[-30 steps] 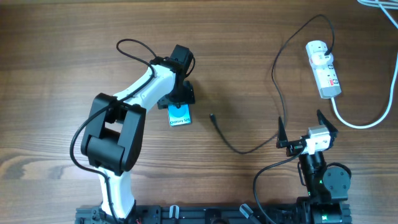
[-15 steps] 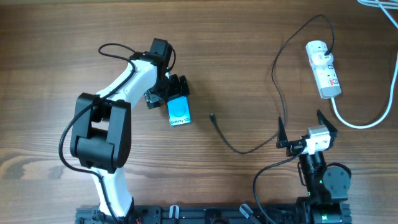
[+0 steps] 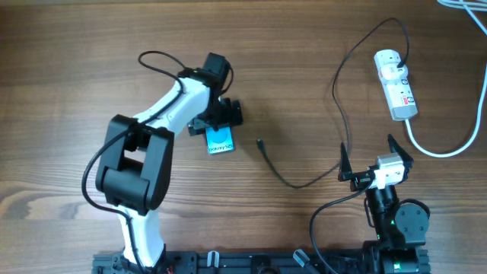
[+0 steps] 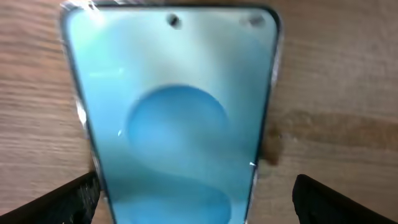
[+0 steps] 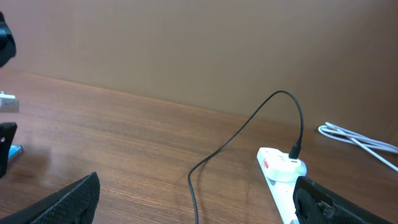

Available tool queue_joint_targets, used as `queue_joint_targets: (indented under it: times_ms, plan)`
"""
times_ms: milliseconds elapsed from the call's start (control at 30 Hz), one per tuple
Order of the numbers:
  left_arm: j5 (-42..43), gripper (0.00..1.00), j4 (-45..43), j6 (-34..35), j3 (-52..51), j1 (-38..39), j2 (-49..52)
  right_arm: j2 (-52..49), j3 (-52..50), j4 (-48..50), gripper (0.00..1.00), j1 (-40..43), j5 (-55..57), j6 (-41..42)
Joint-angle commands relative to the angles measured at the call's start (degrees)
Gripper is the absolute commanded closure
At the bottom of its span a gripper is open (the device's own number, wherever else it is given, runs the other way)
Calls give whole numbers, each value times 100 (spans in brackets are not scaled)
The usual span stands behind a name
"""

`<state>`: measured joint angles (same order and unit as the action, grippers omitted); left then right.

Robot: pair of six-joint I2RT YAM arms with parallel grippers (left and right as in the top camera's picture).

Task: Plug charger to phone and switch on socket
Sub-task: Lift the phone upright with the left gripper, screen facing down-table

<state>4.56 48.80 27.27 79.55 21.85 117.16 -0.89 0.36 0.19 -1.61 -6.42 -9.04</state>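
Note:
The phone (image 3: 220,142) lies flat on the wooden table, blue screen up. In the left wrist view the phone (image 4: 174,124) fills the frame. My left gripper (image 3: 218,120) hangs over the phone's far end. Its fingers (image 4: 208,202) are open, one on each side of the phone, with a gap on one side only. The charger's black cable (image 3: 335,91) runs from a white plug head in the socket (image 3: 396,84) in a long loop to its free tip (image 3: 260,142), right of the phone. My right gripper (image 3: 371,161) is open and empty, well short of the socket (image 5: 283,177).
The socket's thick white cord (image 3: 449,148) curves off to the right edge. More white cable (image 3: 464,11) lies at the far right corner and shows in the right wrist view (image 5: 357,140). The charger cable (image 5: 249,127) crosses the table ahead of my right gripper.
My left arm swung left, uncovering more of the phone, then came back right over its far end. The phone, cable and right arm have not moved.

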Motion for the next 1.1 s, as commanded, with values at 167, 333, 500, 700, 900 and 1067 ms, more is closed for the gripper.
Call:
queue_joint_targets:
  times_ms: [167,333,500,700,900,1067]
  plan:
    - [-20,0,7,11,-173,221,173,46,-7,20,0,9,-68,2]
    - [-39,0,2,13,-173,221,173,46,-7,20,0,9,-68,4]
    - [-35,0,-61,13,-173,221,173,46,-7,20,0,9,-68,2]
    - [-74,0,-431,-9,-173,221,173,46,-7,20,0,9,-68,4]
    - [-164,13,-310,-7,-173,232,173,46,-7,20,0,9,-68,7]
    - [-391,22,199,-9,-173,232,173,46,-7,20,0,9,-68,4]
